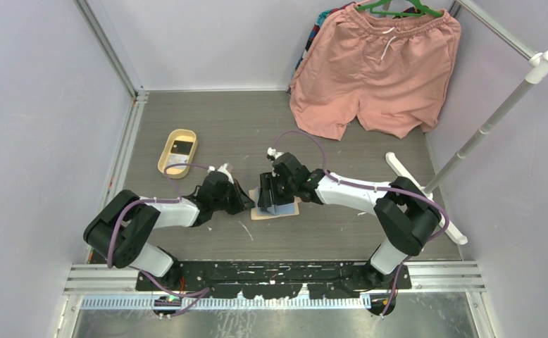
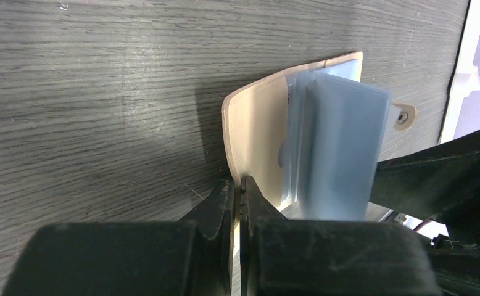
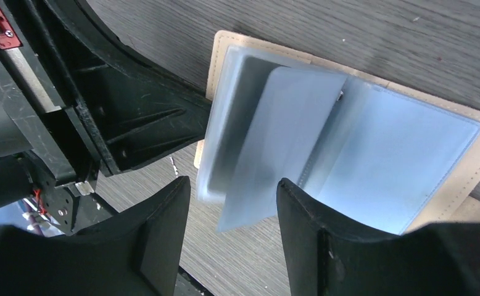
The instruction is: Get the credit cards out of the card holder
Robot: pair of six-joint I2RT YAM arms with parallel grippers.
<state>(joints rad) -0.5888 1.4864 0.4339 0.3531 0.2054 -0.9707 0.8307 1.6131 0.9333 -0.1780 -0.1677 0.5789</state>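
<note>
Black fingers of the left gripper [image 2: 240, 188] are pressed fully together on the near edge of the card holder's [image 2: 256, 129] beige flap. That flap curls up off the table [image 1: 257, 134] where it is pinched. The holder lies opened out at the middle of the table, between the two grippers. Its long axis runs roughly left to right in the top view, with the pale blue lining facing up. A snap tab [image 2: 404, 115] sticks out from the far edge in the left wrist view.

The right gripper [image 3: 231, 185] hangs over the holder with its fingers spread apart. A pale blue plastic sleeve of the holder rises at a slant near the fold, and its free end points into the gap between those fingers. It lies close against one finger and clear of the other; actual contact cannot be told.

Well to the left and farther back, a yellow tray [image 1: 165, 158] holds a dark card [image 1: 182, 147]. Pink shorts [image 1: 377, 70] hang at the back right.
</note>
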